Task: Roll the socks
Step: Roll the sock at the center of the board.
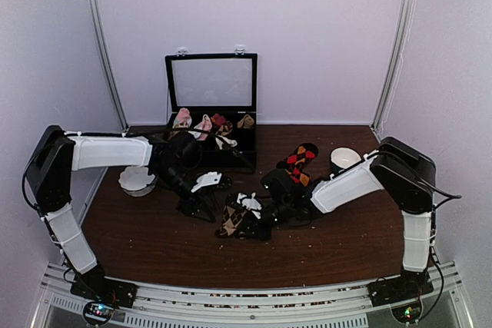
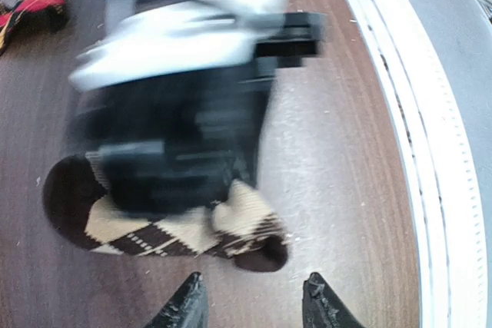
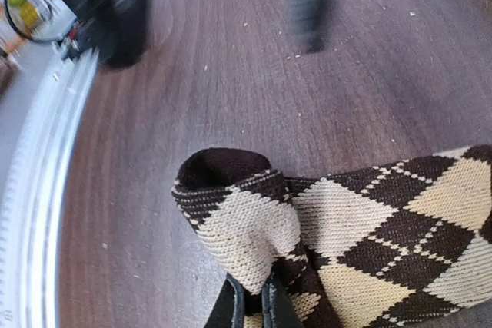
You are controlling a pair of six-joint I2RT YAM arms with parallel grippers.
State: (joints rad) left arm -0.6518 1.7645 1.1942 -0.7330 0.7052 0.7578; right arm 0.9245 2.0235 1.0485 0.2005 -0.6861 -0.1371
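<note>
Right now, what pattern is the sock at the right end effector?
Sock: cream diamonds on dark brown; right wrist view.

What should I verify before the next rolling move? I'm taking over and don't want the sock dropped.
1. Right gripper pinches the tan argyle sock: ok.
2. Left gripper open and empty: ok.
3. Sock rolled: not ok, only its end is folded over.
4. Red and orange sock lies apart from the work: ok.
5. Pinch holds both layers: cannot tell.
</note>
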